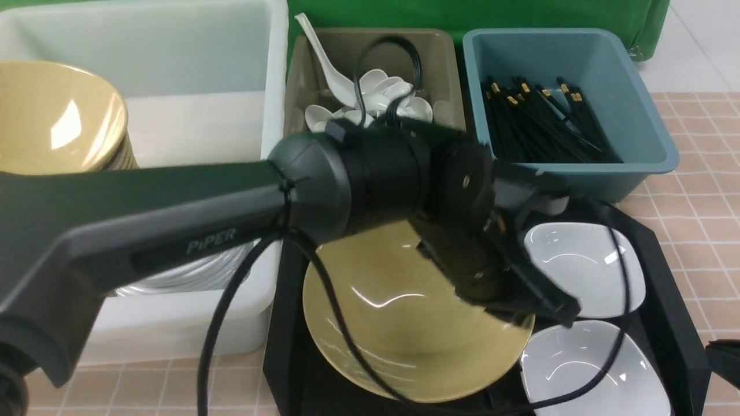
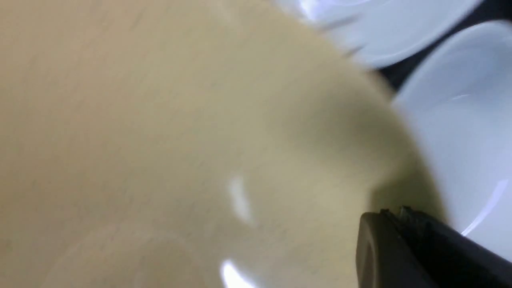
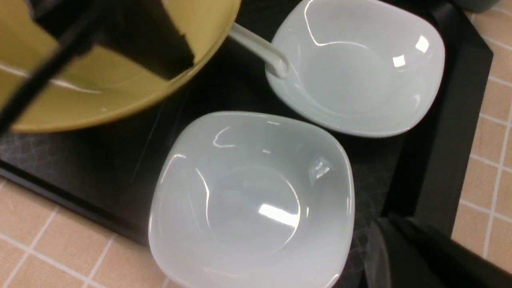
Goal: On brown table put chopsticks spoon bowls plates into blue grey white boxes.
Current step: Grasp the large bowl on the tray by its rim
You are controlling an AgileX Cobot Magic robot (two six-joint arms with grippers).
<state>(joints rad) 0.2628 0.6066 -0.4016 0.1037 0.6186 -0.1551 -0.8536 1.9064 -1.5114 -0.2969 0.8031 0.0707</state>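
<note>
A tan bowl (image 1: 399, 323) sits on the black tray, and another stands in the white tub (image 1: 58, 121). My left gripper (image 1: 549, 309) is at the tray bowl's right rim; the left wrist view shows its jaws (image 2: 394, 216) closed on nothing, above the rim of the bowl (image 2: 180, 140). Two white plates (image 1: 584, 268) (image 1: 584, 370) lie on the tray beside it. A spoon handle (image 3: 260, 48) sticks out from under the bowl onto the far plate (image 3: 360, 68). My right gripper (image 3: 390, 224) looks shut and empty, next to the near plate (image 3: 252, 200).
The black tray (image 1: 665, 300) lies on the brown table (image 1: 705, 173). The white tub (image 1: 191, 115) also holds stacked white plates (image 1: 191, 277). The olive-grey bin (image 1: 439, 63) holds spoons (image 1: 376, 95). The blue bin (image 1: 653, 133) holds chopsticks (image 1: 543, 124).
</note>
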